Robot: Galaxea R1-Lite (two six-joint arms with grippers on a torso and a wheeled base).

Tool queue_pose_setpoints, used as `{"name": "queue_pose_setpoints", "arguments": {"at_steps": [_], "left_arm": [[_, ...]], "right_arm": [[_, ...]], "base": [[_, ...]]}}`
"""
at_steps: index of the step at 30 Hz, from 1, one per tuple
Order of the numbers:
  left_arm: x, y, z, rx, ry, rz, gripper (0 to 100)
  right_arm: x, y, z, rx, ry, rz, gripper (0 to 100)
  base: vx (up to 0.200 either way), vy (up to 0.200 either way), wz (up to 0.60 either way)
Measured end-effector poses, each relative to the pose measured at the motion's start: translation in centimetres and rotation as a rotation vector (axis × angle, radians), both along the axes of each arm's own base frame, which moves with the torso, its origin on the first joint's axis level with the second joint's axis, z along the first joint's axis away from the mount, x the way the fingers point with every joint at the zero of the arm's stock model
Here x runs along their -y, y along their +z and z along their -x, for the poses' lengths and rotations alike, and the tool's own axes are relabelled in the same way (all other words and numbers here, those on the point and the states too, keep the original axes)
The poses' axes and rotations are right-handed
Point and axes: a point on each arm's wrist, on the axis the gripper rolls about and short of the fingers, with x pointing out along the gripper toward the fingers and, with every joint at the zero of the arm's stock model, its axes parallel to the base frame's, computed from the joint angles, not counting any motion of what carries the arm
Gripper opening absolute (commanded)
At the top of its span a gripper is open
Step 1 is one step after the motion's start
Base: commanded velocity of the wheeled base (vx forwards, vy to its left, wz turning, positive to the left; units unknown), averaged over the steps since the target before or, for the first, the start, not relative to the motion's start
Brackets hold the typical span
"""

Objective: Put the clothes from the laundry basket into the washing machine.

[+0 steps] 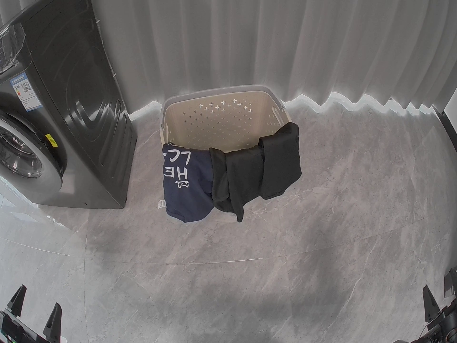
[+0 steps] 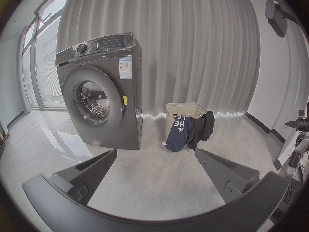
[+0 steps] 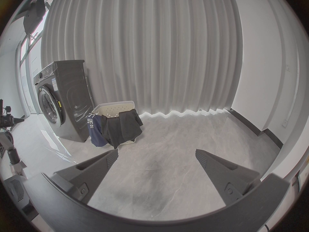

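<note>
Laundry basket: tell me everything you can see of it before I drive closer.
The laundry basket is a cream, plastic-looking tub with rounded corners, a paler rim and walls pierced with star and dot holes. It stands upright on the grey floor before the curtain, apart from the washing machine. A navy garment and a black garment hang over its near rim, hiding its bottom.

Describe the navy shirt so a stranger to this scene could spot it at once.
Right of the dark washing machine, a beige laundry basket stands before the curtain. Two garments hang over its near rim. The navy shirt is the one nearer the machine, with white lettering, unlike the plain black garment beside it.
</note>
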Motion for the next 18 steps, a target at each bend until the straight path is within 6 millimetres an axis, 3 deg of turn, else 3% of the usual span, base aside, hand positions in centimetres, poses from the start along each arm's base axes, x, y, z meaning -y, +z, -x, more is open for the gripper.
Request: {"name": "queue_pose_setpoints", "arguments": {"at_steps": [18], "left_arm": [[0.0,-0.01,0.0,-0.001,0.0,0.001,100]], "right_arm": [[0.0,0.01,0.0,0.001,0.0,0.0,100]], "base": [[0.2,0.0,0.0]]}}
